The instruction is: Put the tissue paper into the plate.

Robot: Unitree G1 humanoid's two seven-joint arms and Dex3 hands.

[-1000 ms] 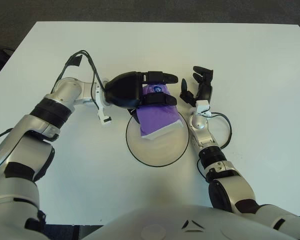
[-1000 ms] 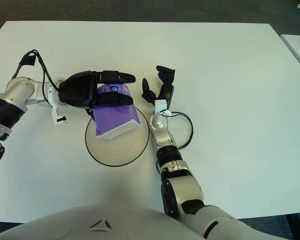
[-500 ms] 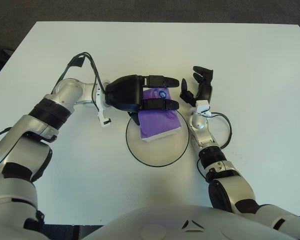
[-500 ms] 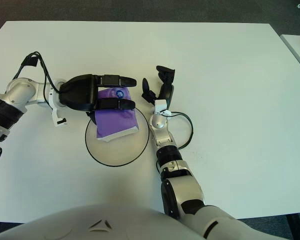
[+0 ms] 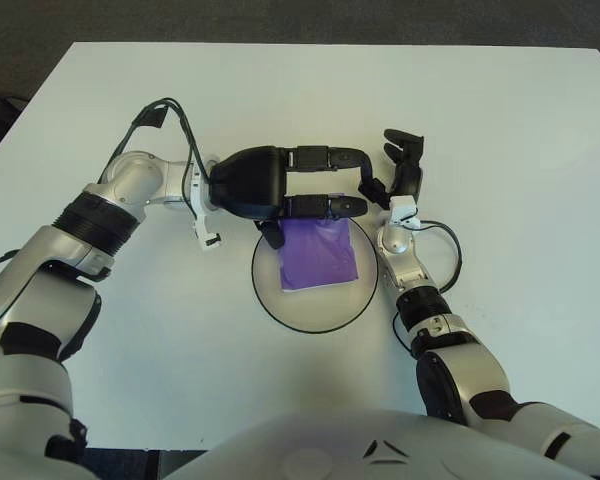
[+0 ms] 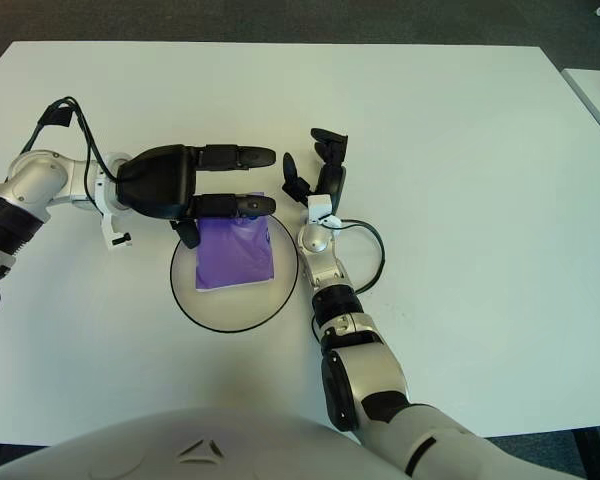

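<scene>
— Where do we find the tissue paper?

— We see the purple tissue pack [image 5: 319,255] lying flat inside the round plate [image 5: 315,318], in the half of the plate farther from the robot. Its white edge shows along the near side. The plate has a dark rim and sits on the white table [image 5: 500,120], just in front of the robot's body.

— And our left hand?

— Our left hand [image 5: 280,185] reaches in from the left and sits over the far edge of the plate. Its fingers [image 5: 330,156] are stretched out straight toward the right and spread apart, with nothing between them. The lower finger lies along the far edge of the pack, and a short dark thumb points down at the pack's left corner. Whether any of them touches the pack, we cannot tell. The pack lies on the plate and is not grasped.

— What about the right hand?

— Our right hand [image 6: 318,172] stands just to the right of the plate, fingers pointing away from the robot. They look loosely parted and hold nothing. The tips of the left hand's fingers come close to it, and from the left eye the upper one seems to overlap it. A thin black cable [image 6: 365,262] loops beside the right forearm, near the plate's right side.

— Anything else on the table?

— We notice black cables [image 5: 165,115] arching over the left wrist.
</scene>
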